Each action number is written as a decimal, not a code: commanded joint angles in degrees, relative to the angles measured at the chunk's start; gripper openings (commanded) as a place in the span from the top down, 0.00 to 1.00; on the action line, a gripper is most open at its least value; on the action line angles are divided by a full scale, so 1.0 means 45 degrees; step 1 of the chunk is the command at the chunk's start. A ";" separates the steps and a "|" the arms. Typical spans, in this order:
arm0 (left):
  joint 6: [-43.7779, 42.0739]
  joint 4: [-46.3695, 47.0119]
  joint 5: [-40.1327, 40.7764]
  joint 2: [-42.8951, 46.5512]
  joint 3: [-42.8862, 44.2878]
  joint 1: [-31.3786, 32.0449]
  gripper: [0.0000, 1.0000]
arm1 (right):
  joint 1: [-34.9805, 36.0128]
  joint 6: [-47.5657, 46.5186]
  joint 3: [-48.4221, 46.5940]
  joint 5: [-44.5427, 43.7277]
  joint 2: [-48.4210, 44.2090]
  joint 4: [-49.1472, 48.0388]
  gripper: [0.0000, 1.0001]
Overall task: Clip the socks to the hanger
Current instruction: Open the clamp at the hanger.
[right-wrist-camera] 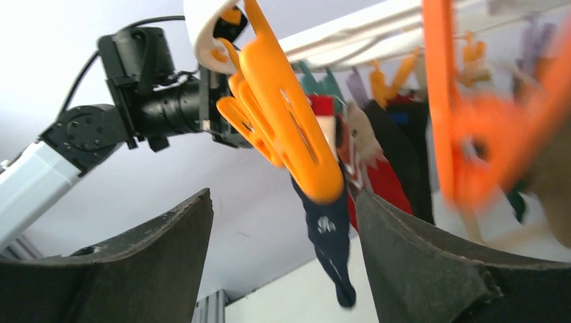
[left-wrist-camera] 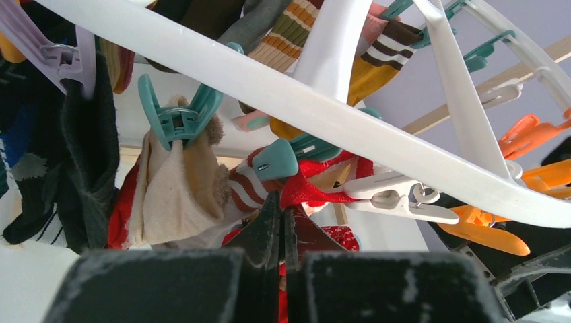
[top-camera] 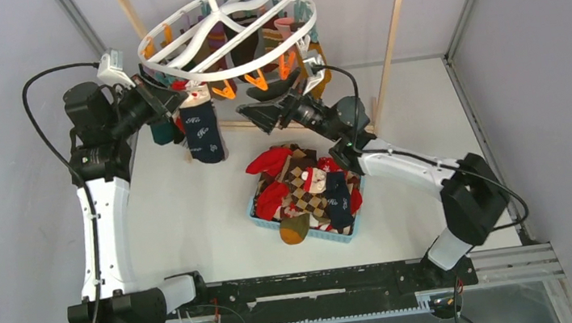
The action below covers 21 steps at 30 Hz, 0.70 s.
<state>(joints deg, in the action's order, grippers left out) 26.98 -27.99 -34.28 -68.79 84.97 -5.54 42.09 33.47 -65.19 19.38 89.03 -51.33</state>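
Note:
The white oval hanger hangs at the back, with several socks clipped under it. A navy sock with white lettering dangles at its left side and also shows in the right wrist view. My left gripper is up at the ring's left rim. In the left wrist view it is shut on the navy sock's red top just below a teal clip. My right gripper is open and empty under the ring's front. An orange clip hangs just above its spread fingers.
A blue basket full of loose socks sits mid-table. Light wooden frame poles stand behind the hanger. More orange clips and a white clip dangle close to my left gripper.

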 commanded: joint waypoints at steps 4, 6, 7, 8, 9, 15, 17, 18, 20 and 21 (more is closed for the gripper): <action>0.0096 0.0092 -0.0258 0.0401 0.0535 -0.0248 1.00 | 0.0045 0.1715 -0.1951 0.0713 0.1937 -0.2980 0.09; 0.0105 0.0089 -0.0291 0.0434 0.0526 -0.0241 1.00 | 0.0042 0.2010 -0.2183 0.0787 0.2231 -0.3267 0.08; 0.0101 0.0087 -0.0316 0.0443 0.0504 -0.0252 1.00 | 0.0042 0.2104 -0.2248 0.0799 0.2320 -0.3355 0.08; 0.0113 0.0079 -0.0327 0.0466 0.0494 -0.0253 1.00 | 0.0042 0.2208 -0.2308 0.0788 0.2406 -0.3417 0.08; 0.0102 0.0074 -0.0350 0.0464 0.0493 -0.0251 1.00 | 0.0042 0.2285 -0.2344 0.0791 0.2471 -0.3532 0.08; 0.0102 0.0057 -0.0389 0.0531 0.0454 -0.0238 1.00 | -0.0016 0.3225 -0.2890 0.1101 0.2986 -0.4435 0.12; 0.0049 0.0026 -0.0390 0.0570 0.0457 -0.0248 1.00 | 0.0031 0.3380 -0.3022 0.1195 0.3078 -0.4619 0.13; 0.0031 0.0011 -0.0392 0.0589 0.0464 -0.0248 1.00 | 0.0041 0.3457 -0.3073 0.1233 0.3119 -0.4661 0.15; 0.0000 -0.0019 -0.0387 0.0614 0.0484 -0.0251 1.00 | 0.0059 0.3560 -0.3184 0.1349 0.3196 -0.4631 0.17; -0.0017 -0.0046 -0.0394 0.0631 0.0492 -0.0238 1.00 | 0.0076 0.3589 -0.3203 0.1352 0.3229 -0.4629 0.18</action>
<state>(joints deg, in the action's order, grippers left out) 26.98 -28.12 -35.35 -67.66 84.97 -5.82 42.13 47.11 -76.86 24.05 103.11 -68.27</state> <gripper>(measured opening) 0.006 0.839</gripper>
